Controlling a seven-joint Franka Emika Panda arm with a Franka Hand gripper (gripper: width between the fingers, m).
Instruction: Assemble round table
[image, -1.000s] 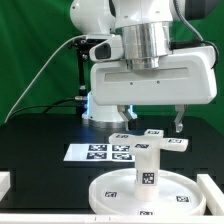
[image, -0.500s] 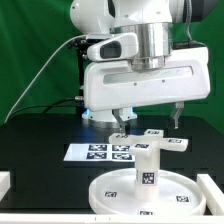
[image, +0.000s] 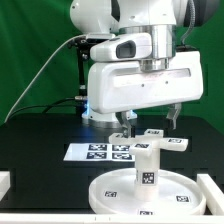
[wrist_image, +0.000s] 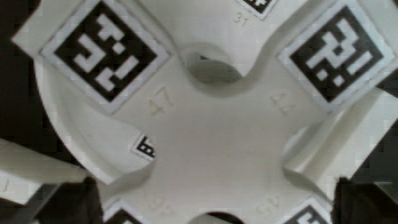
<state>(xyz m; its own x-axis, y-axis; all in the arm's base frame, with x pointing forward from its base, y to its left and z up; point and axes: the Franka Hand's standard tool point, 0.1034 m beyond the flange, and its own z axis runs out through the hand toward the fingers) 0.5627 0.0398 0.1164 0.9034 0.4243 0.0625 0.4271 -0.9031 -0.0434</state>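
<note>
Gripper (image: 148, 120): fingers spread wide, holding nothing, poised directly above the cross-shaped foot piece (image: 152, 141), which lies flat atop the upright thick leg (image: 148, 170), the leg's long axis vertical, standing at the centre of the round disc (image: 108, 196).

Robot lab, green backdrop (image: 30, 60), marker board (image: 103, 152)
</note>
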